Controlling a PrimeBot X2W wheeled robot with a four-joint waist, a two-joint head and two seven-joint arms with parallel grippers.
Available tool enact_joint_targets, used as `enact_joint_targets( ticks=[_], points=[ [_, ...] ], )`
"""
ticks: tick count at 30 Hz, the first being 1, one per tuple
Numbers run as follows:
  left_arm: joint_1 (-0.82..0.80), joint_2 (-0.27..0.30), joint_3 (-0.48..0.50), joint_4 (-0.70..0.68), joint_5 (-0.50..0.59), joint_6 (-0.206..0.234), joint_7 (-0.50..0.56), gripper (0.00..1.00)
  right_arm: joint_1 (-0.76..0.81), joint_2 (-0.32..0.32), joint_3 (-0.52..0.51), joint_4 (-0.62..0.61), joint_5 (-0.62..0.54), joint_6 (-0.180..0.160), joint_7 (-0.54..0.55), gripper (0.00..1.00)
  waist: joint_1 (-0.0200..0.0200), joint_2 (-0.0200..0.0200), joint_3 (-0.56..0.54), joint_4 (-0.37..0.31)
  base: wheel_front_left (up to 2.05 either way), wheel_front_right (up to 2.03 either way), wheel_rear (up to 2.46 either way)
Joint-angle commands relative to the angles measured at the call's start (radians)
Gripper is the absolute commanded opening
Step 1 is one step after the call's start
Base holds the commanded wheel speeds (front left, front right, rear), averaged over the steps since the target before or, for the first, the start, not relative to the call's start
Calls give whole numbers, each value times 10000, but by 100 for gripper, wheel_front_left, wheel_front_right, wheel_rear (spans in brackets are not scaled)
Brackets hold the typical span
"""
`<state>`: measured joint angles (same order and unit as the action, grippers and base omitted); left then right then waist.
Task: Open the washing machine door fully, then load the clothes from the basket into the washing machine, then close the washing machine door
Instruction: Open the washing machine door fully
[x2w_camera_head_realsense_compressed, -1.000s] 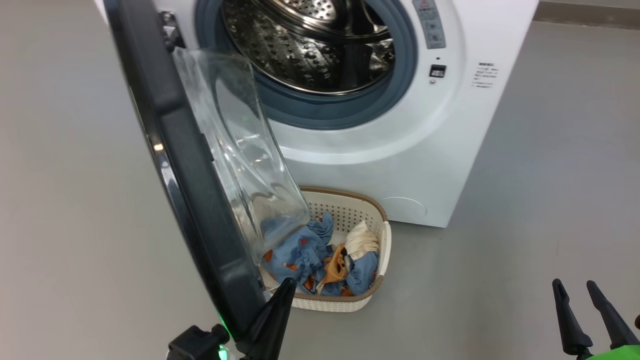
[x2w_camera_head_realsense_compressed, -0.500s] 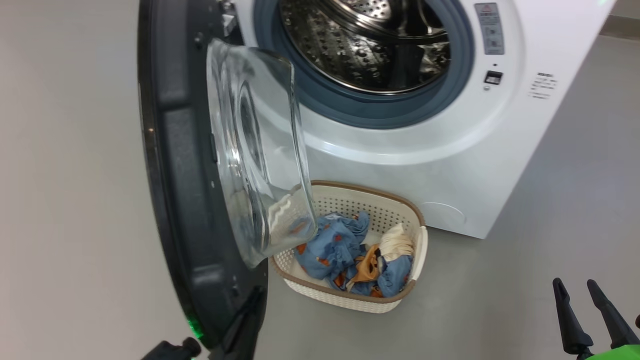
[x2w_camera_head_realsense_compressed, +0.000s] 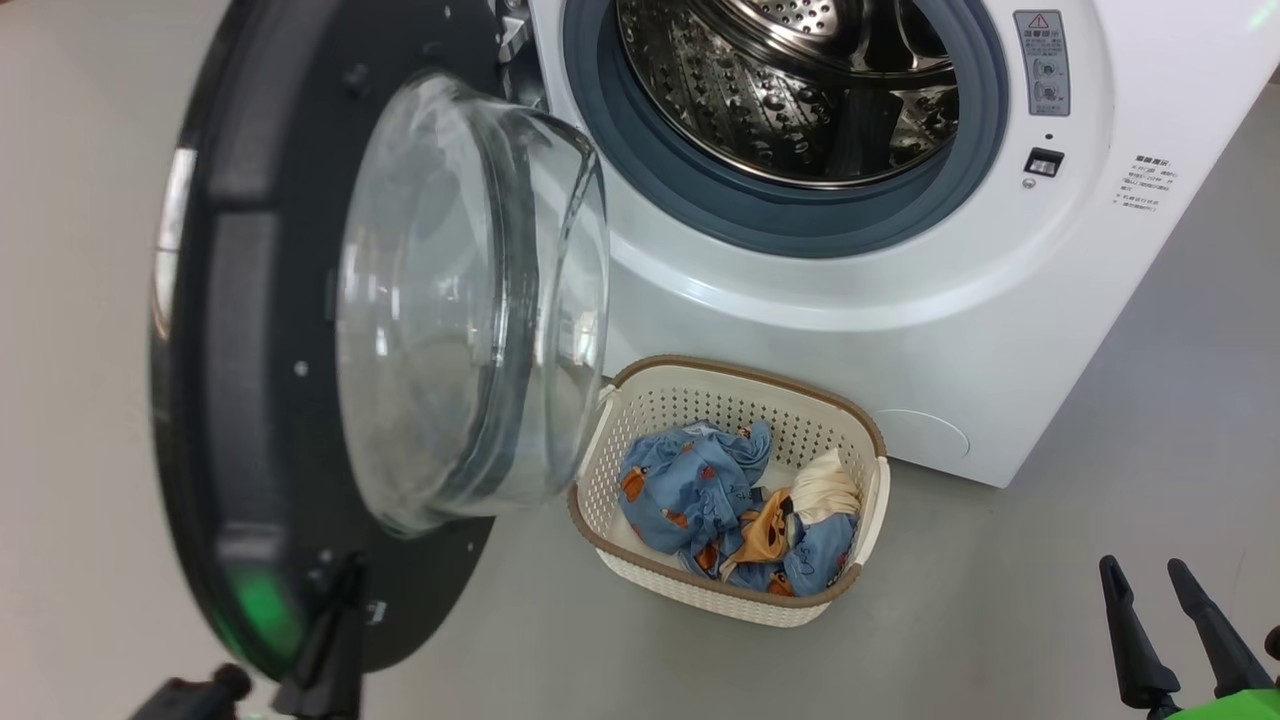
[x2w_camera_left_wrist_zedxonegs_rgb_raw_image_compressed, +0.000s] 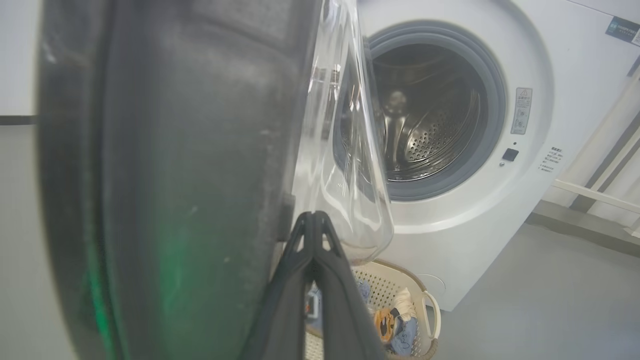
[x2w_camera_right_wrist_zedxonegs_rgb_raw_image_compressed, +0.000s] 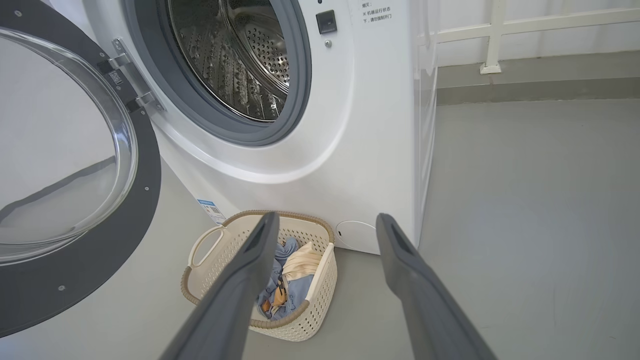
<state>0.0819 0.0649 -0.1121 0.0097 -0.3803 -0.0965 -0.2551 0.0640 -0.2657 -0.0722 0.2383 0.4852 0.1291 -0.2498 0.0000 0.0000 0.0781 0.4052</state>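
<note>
One washing machine (x2w_camera_head_realsense_compressed: 900, 330) stands with its one door (x2w_camera_head_realsense_compressed: 240, 350) wide open at the left. One basket (x2w_camera_head_realsense_compressed: 740, 372) sits on the floor (x2w_camera_head_realsense_compressed: 1000, 620) just before it and holds the clothes (x2w_camera_head_realsense_compressed: 690, 480): two blue lumps, one orange piece, one cream piece. The left gripper (x2w_camera_head_realsense_compressed: 348, 570), jaws clenched and empty, has its tip at the door's lower rim. The right gripper (x2w_camera_head_realsense_compressed: 1140, 568) has its jaws released.

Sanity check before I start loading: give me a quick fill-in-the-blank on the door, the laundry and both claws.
1. The washing machine door stands ____, baring the drum.
2. The clothes lie in the ____, none seen in the drum.
3. The left claw is ____, by the door's rim.
4. The right claw is ____ and empty.
Missing words: open; basket; shut; open.
</note>
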Motion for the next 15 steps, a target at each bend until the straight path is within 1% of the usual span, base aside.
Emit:
enact_joint_targets(
  ticks=[1,12,15],
  points=[
    [-323,278,622,-118,-91,127,-66,0,-70,-192,265,-269,-62,16,-120,100,0,0,9,1,0,0,0],
    [-1363,1026,2096,1069,-43,321,-66,0,-102,-133,310,-259,-40,16,-120,100,0,0,100,-136,0,0,0],
    [-1717,1232,2464,1450,34,299,-66,0,-86,-72,274,-280,-65,16,-120,100,0,0,140,-184,0,0,0]
  ],
)
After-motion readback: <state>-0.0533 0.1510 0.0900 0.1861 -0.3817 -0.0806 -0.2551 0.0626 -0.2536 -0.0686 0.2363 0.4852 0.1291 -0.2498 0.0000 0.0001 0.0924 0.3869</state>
